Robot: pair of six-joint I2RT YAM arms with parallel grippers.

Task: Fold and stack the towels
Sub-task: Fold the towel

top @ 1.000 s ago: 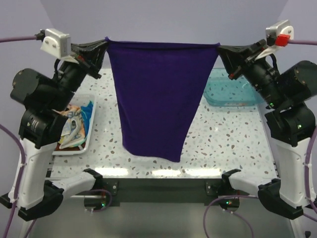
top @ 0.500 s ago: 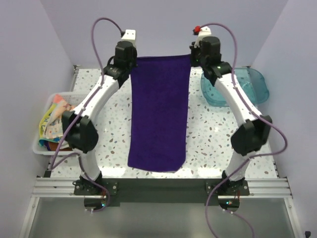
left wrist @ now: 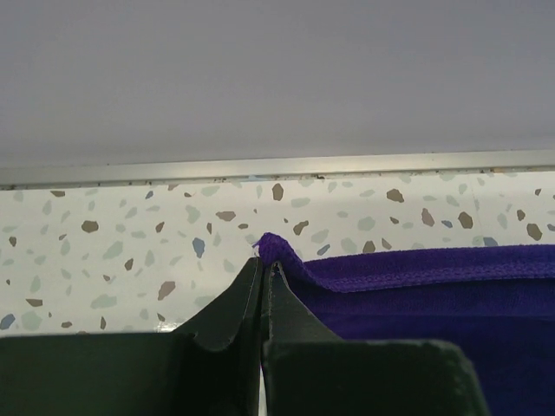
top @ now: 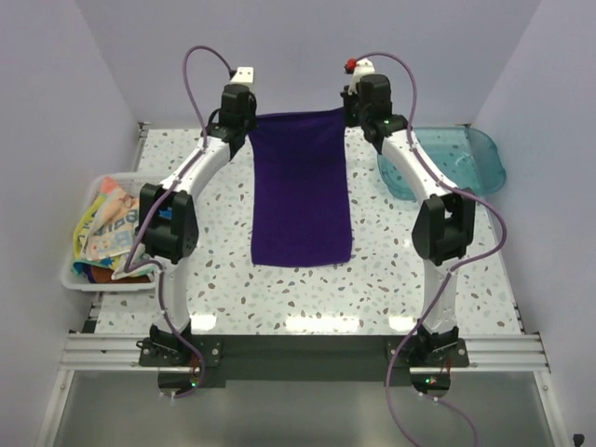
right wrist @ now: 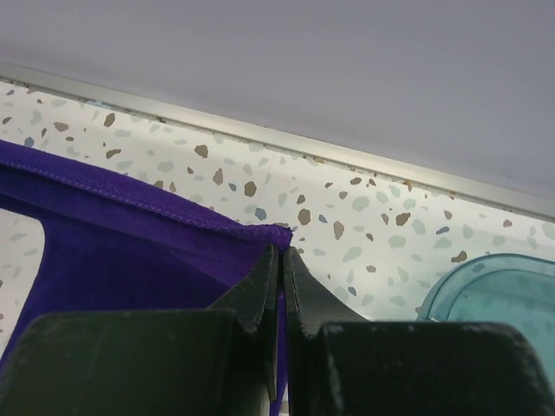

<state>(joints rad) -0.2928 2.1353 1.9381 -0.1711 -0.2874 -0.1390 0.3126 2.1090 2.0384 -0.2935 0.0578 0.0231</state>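
Purple towel (top: 301,191) now farther back, corners in left fingers (left wrist: 227,314), right fingers (right wrist: 251,299)

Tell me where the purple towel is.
Top view: the purple towel lies mid-table, far corners pinched by the left gripper and right gripper.

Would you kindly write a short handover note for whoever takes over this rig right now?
The left gripper is shut on the far left corner of the purple towel; the right gripper is shut on its far right corner.
The towel is stretched between them, unfolded, running toward the near edge of the table.
The other towels lie heaped in the white tray at the left.
Done: one towel picked and spread; no fold, no stack in view.
Left: fold this towel, set it down, then fold and stack the rest.
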